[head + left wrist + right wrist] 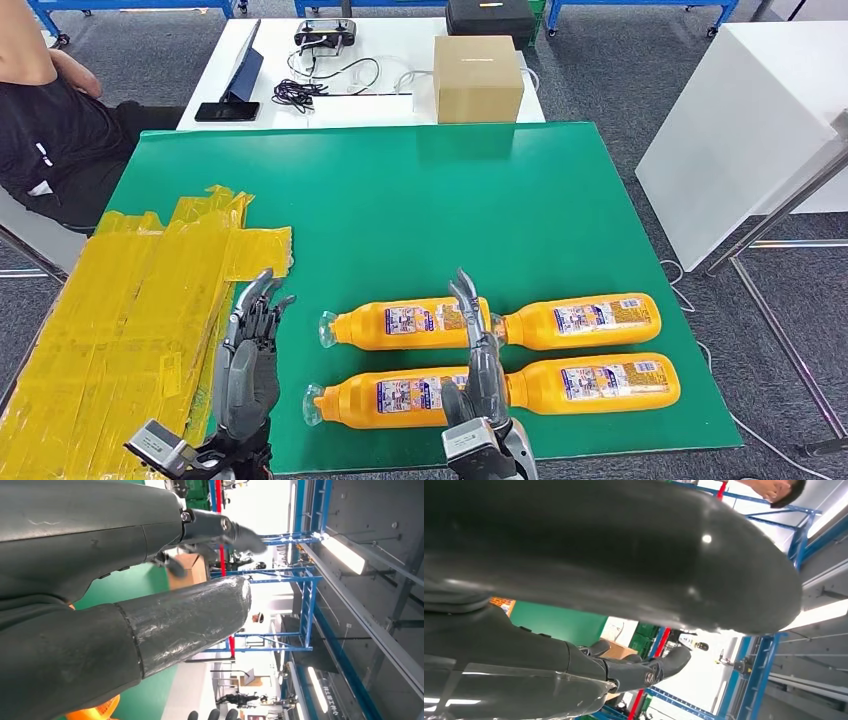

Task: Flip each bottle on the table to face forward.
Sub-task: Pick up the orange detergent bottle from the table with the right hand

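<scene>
Several orange bottles lie on their sides on the green table (pixel 420 200), in two rows with caps pointing left and printed labels up. The far row has one bottle (pixel 405 322) on the left and another (pixel 585 320) on the right; the near row has one (pixel 385 396) on the left and one (pixel 600 383) on the right. My left hand (pixel 250 350) hovers open just left of the bottles, fingers stretched forward. My right hand (pixel 478 365) is open too, raised over the middle where the bottles meet, hiding parts of them. An orange bottle edge (pixel 95 712) shows in the left wrist view.
A patch of yellow tape (pixel 130 320) covers the table's left side. Beyond the far edge a cardboard box (pixel 478 78) stands on a white table (pixel 400 105) with cables and a tablet. A person (pixel 45 120) sits at the far left. A white cabinet (pixel 740 130) stands at the right.
</scene>
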